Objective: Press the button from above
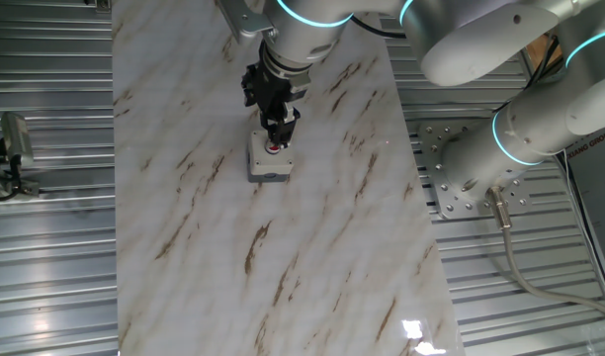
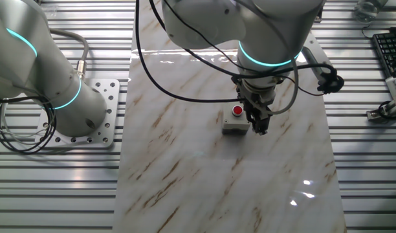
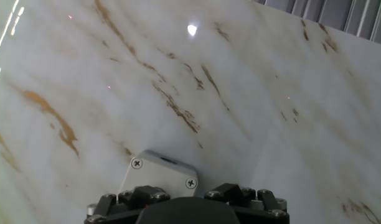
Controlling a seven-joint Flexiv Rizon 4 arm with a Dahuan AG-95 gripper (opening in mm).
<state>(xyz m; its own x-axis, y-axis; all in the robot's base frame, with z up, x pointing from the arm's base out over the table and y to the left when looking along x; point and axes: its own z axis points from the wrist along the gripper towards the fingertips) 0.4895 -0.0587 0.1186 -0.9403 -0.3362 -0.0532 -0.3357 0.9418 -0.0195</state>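
Gripper: the black gripper [image 1: 276, 133] hangs over the box, tips down at the button; the jaws are apart.
Button: the red button [image 2: 237, 110] sits in the top of the light-grey box [image 2: 235, 124], partly hidden by the tips in one fixed view.
Box: stands on the marble-patterned tabletop [image 2: 204, 175], near its middle.
Beyond: a keyboard [image 2: 388, 52] at the far edge.

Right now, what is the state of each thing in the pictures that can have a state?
button: red cap visible, in the top of its box; pressed or not, cannot tell.
grey box: flat on the marble table, upright.
tool: low beside the box in the other fixed view, over it in one fixed view; fingers open.
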